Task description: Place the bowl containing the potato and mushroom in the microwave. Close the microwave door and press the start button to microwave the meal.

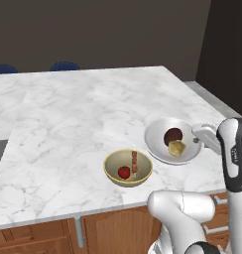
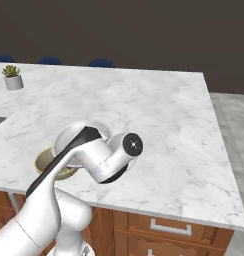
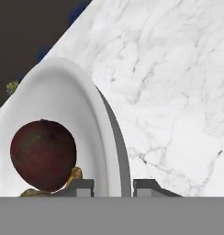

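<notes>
White bowl (image 1: 160, 141) with mushroom (image 1: 172, 135) and potato (image 1: 176, 147) is held up above right front of marble counter (image 1: 68, 114). Gripper (image 3: 113, 186) straddles bowl's right rim, fingers either side, apparently clamped on it. Next: carry off.

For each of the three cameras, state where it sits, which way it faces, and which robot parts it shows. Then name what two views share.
Left base view: behind the arm's left, looking down over the marble counter; arm at lower right, holding up the white bowl beside a tan bowl.
Right base view: behind the arm's right; the arm at lower left hides most of both bowls.
Hand view: on the hand, looking along the fingers, which straddle the white bowl's rim by the mushroom.
Shared: all see the counter and white bowl.
</notes>
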